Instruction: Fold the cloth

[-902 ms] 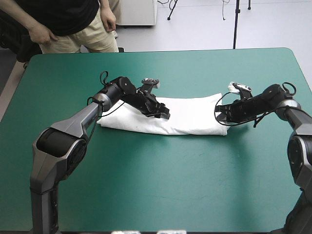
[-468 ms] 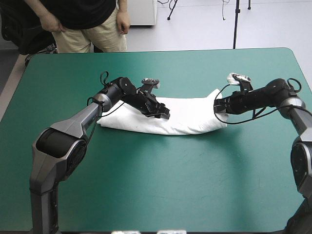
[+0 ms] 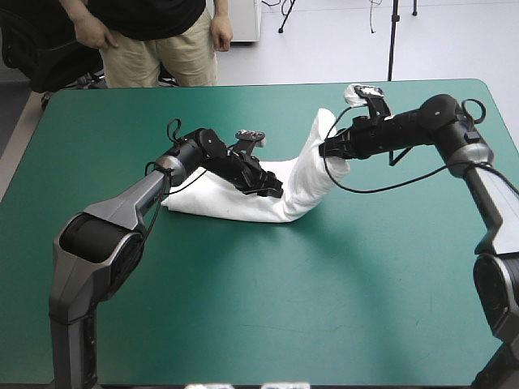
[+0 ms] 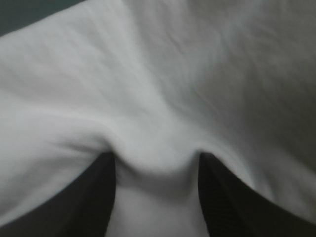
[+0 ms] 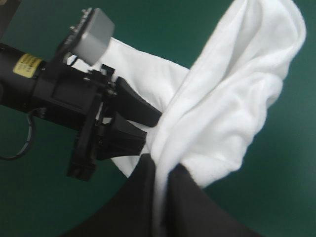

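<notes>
White short-sleeved T-shirt (image 3: 219,203) lying as a long folded bundle mid-table on teal-green table cover (image 3: 284,308); right end raised, pinched in black-fingered right gripper (image 3: 327,149); black-fingered left gripper (image 3: 272,189) spread, pressed onto the bundle's middle.

The tabletop (image 3: 243,308) is wearing a teal-green cover, and the white T-shirt (image 3: 235,207) is lying on it as a long folded band, nearer the far edge than the near one. Its right end is hanging raised above the cover.
</notes>
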Robot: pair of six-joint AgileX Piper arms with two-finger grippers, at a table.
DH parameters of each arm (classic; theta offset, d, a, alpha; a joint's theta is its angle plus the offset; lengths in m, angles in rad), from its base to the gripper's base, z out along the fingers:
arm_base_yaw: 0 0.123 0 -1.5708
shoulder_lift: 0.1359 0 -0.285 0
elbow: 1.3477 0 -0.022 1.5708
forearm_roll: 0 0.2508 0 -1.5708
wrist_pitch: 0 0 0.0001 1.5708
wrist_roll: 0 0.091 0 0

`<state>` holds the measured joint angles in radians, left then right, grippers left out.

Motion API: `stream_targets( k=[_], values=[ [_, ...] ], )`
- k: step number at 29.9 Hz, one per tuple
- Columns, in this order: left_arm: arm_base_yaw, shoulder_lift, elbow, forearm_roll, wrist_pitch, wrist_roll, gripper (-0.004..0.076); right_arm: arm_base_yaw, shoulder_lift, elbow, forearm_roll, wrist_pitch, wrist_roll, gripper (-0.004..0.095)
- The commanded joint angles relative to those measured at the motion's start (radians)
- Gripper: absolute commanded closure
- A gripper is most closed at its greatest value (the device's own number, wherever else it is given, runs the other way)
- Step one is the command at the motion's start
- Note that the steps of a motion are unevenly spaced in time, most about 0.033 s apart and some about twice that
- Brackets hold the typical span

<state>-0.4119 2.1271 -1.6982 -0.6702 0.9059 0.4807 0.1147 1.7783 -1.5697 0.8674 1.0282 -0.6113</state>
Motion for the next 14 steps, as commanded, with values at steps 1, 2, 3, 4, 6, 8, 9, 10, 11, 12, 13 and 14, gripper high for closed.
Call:
stream_targets(
  k=[1,2,3,4,6,8,9,10,11,12,13,14],
  values=[
    [-0.016,-0.04,-0.005,-0.015,-0.006,-0.008,0.034,0.05,-0.055,-0.081,-0.004,-0.015,0.047,0.0921],
    [-0.013,-0.049,-0.005,-0.015,-0.01,-0.008,0.034,0.058,-0.055,-0.091,-0.024,-0.02,0.063,0.0921],
    [-0.008,-0.058,-0.005,-0.013,-0.01,-0.008,0.034,0.067,-0.055,-0.097,-0.041,-0.029,0.075,0.0921],
    [-0.005,-0.072,-0.005,-0.011,-0.01,-0.008,0.034,0.07,-0.055,-0.099,-0.05,-0.029,0.082,0.0921],
    [0.014,-0.121,-0.005,0.013,-0.012,-0.008,0.034,0.075,-0.053,-0.103,-0.07,-0.031,0.098,0.0921],
    [0.04,-0.188,-0.009,0.045,-0.012,-0.008,0.034,0.076,-0.049,-0.103,-0.07,-0.029,0.107,0.0921],
    [0.057,-0.217,-0.015,0.064,-0.006,-0.01,0.034,0.076,-0.047,-0.106,-0.07,-0.029,0.119,0.0921],
    [0.077,-0.256,-0.027,0.086,0.011,-0.02,0.034,0.076,-0.045,-0.11,-0.07,-0.029,0.119,0.0921],
    [0.099,-0.295,-0.041,0.105,0.033,-0.036,0.034,0.077,-0.045,-0.112,-0.07,-0.029,0.123,0.0921],
    [0.116,-0.334,-0.056,0.126,0.054,-0.05,0.034,0.079,-0.042,-0.114,-0.068,-0.035,0.126,0.0921],
    [0.14,-0.372,-0.076,0.146,0.086,-0.053,0.034,0.088,-0.036,-0.123,-0.074,-0.035,0.133,0.0921],
    [0.162,-0.41,-0.097,0.168,0.12,-0.06,0.034,0.094,-0.034,-0.132,-0.079,-0.033,0.145,0.092]
  ],
)
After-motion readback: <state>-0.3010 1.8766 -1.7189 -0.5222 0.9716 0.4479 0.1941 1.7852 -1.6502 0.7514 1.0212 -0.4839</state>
